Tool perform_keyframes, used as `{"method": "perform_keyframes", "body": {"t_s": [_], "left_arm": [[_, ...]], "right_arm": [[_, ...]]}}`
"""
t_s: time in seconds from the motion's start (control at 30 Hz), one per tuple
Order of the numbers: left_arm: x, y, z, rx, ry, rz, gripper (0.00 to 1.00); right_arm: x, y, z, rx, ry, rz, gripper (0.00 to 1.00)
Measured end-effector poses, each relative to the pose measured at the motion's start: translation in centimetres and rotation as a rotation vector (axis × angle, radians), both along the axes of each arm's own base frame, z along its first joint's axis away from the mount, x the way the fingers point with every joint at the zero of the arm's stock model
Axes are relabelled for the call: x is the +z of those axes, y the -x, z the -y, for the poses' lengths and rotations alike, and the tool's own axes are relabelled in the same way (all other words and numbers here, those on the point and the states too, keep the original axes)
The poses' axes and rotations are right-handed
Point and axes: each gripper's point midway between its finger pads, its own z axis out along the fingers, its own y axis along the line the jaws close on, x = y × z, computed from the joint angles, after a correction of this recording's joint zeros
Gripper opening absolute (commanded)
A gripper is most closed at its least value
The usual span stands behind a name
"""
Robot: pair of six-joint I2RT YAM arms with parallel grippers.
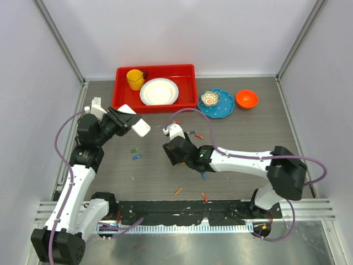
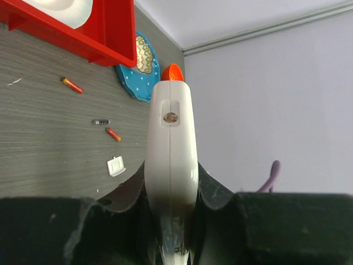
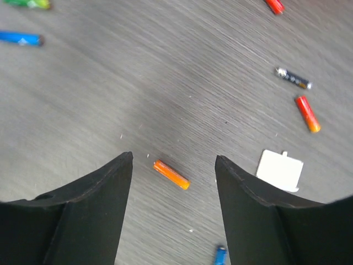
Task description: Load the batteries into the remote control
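My left gripper (image 1: 126, 120) is shut on the white remote control (image 1: 141, 128), held off the table at the left. In the left wrist view the remote control (image 2: 171, 127) stands edge-on between the jaws of the left gripper (image 2: 172, 164). Batteries lie scattered on the table: green (image 1: 134, 149), blue (image 1: 137, 157), orange (image 1: 178, 191) and red (image 1: 204, 197). My right gripper (image 3: 174, 157) is open, low over the table, with an orange battery (image 3: 171, 174) lying loose between its fingers. A dark battery (image 3: 293, 79) and a red one (image 3: 307, 114) lie further off.
A small white battery cover (image 3: 280, 170) lies just right of the right gripper. At the back, a red tray (image 1: 122, 88) holds a yellow mug (image 1: 135, 79) and a white plate (image 1: 159, 91). A blue plate (image 1: 225, 109) and an orange bowl (image 1: 246, 99) sit right of it.
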Motion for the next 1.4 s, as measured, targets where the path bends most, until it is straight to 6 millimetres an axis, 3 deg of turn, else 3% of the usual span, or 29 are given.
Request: {"method": "perform_keyframes", "body": {"t_s": [0.17,0.23,0.33,0.57,0.73,0.83,1.07,1.4], "left_arm": [[-1.2,0.6,0.0,-0.002,-0.003,-0.016,0.00],[-1.8,0.8,0.0,-0.005,-0.004,-0.024,0.00],[-3.1,1.1,0.0,-0.008,-0.005,-0.049,0.00],[-5.6,1.7,0.0,-0.016,-0.008,-0.096,0.00],[-5.2,2.1,0.1,-0.021,-0.006,-0.077,0.00],[-5.3,2.2,0.1,-0.023,-0.007,-0.076,0.00],[-5.6,2.3,0.1,-0.025,-0.012,-0.079,0.00],[-6.7,2.4,0.1,-0.029,-0.016,-0.100,0.00]], "right_arm": [[1.4,0.3,1.3,0.276,0.030,-0.029,0.56],[0.6,0.6,1.8,0.343,0.059,-0.050,0.55],[-1.5,2.7,2.0,0.472,0.089,-0.117,0.53],[-3.9,5.1,1.0,0.635,0.109,-0.204,0.46],[-6.0,4.9,0.9,0.652,0.160,-0.237,0.40],[-6.6,4.4,0.9,0.647,0.180,-0.232,0.42],[-5.7,3.2,0.1,0.634,0.158,-0.170,0.52],[-4.4,0.3,-0.3,0.601,0.136,-0.121,0.48]]}}
